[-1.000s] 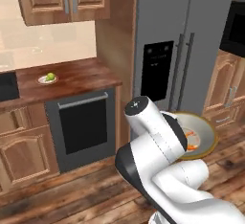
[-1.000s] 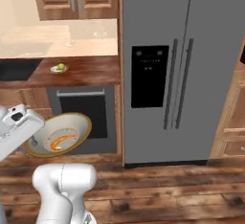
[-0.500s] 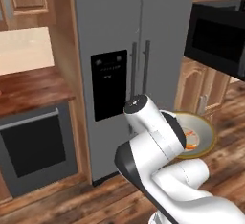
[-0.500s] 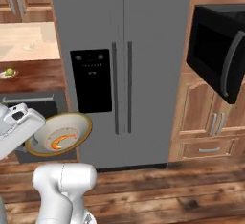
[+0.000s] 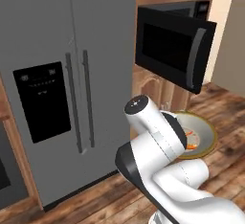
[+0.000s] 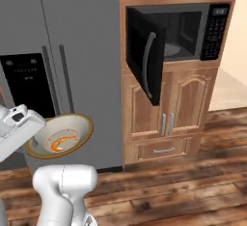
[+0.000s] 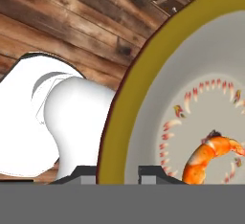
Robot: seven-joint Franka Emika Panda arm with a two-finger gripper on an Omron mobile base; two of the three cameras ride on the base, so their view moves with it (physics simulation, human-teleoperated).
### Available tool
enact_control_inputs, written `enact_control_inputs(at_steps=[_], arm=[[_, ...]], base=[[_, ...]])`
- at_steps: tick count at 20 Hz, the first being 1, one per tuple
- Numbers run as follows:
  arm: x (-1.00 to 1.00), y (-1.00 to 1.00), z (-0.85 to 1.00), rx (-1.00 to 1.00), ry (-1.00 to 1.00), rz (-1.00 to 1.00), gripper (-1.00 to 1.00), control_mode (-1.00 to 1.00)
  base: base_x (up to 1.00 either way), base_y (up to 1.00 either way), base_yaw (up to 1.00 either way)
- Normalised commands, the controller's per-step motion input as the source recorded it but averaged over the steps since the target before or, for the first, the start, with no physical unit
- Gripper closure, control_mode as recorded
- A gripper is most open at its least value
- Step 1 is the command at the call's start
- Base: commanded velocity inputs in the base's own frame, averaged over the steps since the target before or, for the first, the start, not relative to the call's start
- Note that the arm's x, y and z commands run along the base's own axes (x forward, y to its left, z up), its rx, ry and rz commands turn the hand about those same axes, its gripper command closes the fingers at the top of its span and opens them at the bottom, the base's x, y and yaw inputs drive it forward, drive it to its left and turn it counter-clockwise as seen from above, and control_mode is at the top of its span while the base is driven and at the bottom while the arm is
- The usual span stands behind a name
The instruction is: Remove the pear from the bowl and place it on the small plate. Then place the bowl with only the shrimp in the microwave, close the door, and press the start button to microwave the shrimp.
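Microwave point(image 6: 185, 32): high up on the right, set in the wood cabinets beside the big grey fridge point(image 5: 67, 74). It lies to the right of the bowl and higher than it.
Door point(image 6: 144, 58): black, swung wide open toward the left. It sticks out between the bowl and the hole of the microwave. I think the bowl has to go up and around its near edge to get inside.
Bowl point(image 6: 60, 134): held low in the air in front of the fridge, tipped a bit so its inside faces the camera. It is well apart from the microwave.
Pincer point(image 7: 117, 173): closed tight on the gold rim of the bowl, one tip on each side of the rim.
Shrimp point(image 7: 210, 158): lies alone in the bowl, near the middle. No fruit is with it.
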Motion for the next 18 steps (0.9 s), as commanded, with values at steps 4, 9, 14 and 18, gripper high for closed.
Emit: enact_control_inputs(at_steps=[4, 9, 14, 18], arm=[[0.0, 0.0, 0.0, 0.0, 0.0, 0.0, 1.0, 1.0], [0.0, 0.0, 0.0, 0.0, 0.0, 0.0, 1.0, 1.0], [0.0, 0.0, 0.0, 0.0, 0.0, 0.0, 1.0, 1.0], [0.0, 0.0, 0.0, 0.0, 0.0, 0.0, 1.0, 1.0]], base=[[0.27, -1.0, -0.16], [0.23, -1.0, -0.12], [0.23, -1.0, -0.07], [0.23, -1.0, -0.01]])
